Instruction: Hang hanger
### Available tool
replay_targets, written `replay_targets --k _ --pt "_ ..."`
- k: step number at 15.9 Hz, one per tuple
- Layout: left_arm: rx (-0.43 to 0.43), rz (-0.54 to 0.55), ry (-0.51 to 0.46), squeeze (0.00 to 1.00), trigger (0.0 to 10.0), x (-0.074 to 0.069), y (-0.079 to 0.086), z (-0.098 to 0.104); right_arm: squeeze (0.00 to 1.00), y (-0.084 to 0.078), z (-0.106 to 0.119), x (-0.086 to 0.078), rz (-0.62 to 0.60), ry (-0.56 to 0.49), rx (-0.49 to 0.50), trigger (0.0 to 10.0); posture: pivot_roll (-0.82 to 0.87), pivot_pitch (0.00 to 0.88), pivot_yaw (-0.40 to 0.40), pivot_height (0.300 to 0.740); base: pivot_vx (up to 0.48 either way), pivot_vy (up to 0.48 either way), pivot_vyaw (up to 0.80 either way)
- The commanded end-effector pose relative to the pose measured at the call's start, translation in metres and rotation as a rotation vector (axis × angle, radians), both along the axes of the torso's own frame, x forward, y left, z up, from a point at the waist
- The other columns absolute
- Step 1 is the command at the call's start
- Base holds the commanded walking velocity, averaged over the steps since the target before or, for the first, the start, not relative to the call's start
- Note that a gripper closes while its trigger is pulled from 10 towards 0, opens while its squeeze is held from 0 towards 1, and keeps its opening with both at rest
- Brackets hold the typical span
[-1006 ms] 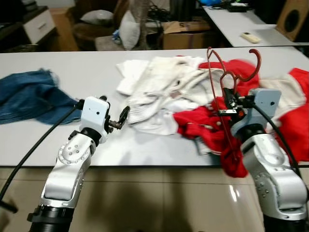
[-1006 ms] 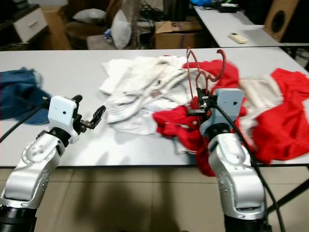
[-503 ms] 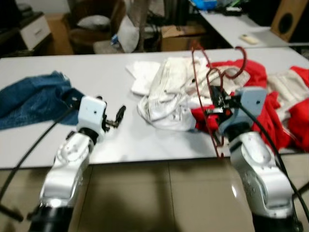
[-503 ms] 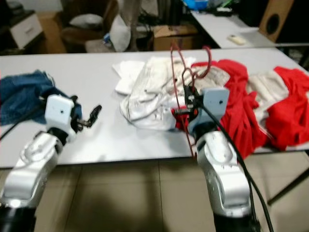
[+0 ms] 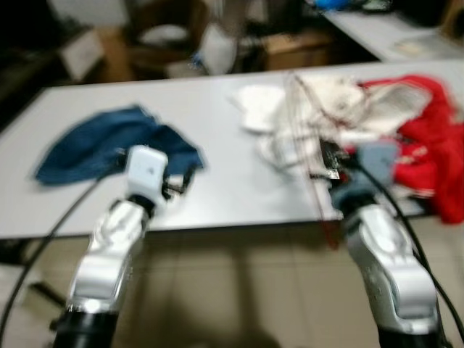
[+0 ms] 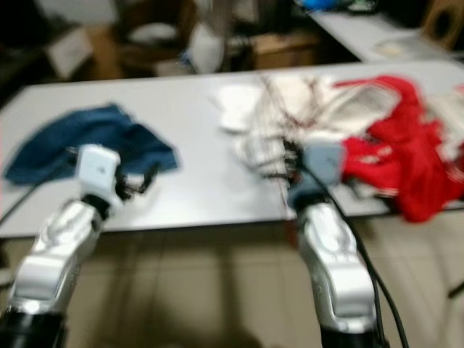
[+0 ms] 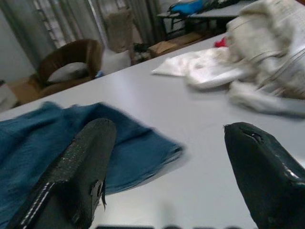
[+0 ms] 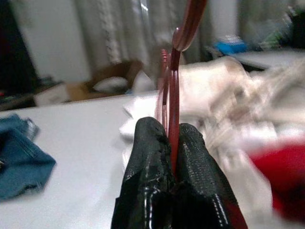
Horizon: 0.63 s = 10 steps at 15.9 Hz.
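Observation:
A thin dark-red hanger [image 5: 307, 134] stands upright in front of the white table [image 5: 217, 116], blurred in the eye views. My right gripper [image 5: 323, 161] is shut on its wire, and the right wrist view shows the hanger [image 8: 174, 81] pinched between the black fingers [image 8: 148, 143], with its hook rising above them. My left gripper [image 5: 181, 185] is held at the table's near edge by the blue cloth. Its fingers [image 7: 90, 143] stand wide open with nothing between them.
A blue denim garment [image 5: 109, 145] lies on the table's left part. A white pile of clothes [image 5: 326, 101] sits in the middle and red clothes [image 5: 428, 134] at the right. Chairs, boxes and another table stand behind. Tiled floor [image 5: 239, 290] lies below.
The whole picture has shifted right and blurred, so the camera has turned left and the table now sits farther away. The right gripper still holds the hanger; the left stays open.

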<state>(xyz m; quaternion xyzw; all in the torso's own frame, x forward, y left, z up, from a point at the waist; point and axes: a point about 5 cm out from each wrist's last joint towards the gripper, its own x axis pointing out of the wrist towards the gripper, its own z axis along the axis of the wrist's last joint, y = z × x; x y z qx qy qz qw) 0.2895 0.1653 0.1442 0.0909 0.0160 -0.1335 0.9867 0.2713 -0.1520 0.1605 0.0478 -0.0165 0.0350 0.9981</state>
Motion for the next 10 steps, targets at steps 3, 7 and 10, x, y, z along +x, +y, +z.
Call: replay_targets --k 3,7,10 --pt "0.006 0.021 -0.015 0.0 10.0 0.007 0.002 0.006 0.0 0.004 0.001 0.005 0.036 0.033 -0.02 10.0 -0.07 0.0 0.103 0.74 0.0 0.48 0.0" --pt "0.008 0.012 0.001 0.0 10.0 0.005 0.003 0.001 0.0 0.019 0.008 0.004 0.142 0.025 0.013 10.0 -0.08 0.0 0.09 0.74 0.0 0.48 0.0" --pt "-0.069 0.01 0.018 0.0 10.0 0.007 -0.007 0.002 0.0 0.025 0.014 0.007 0.166 -0.026 -0.014 10.0 -0.07 0.0 0.088 0.74 0.0 0.16 0.0"
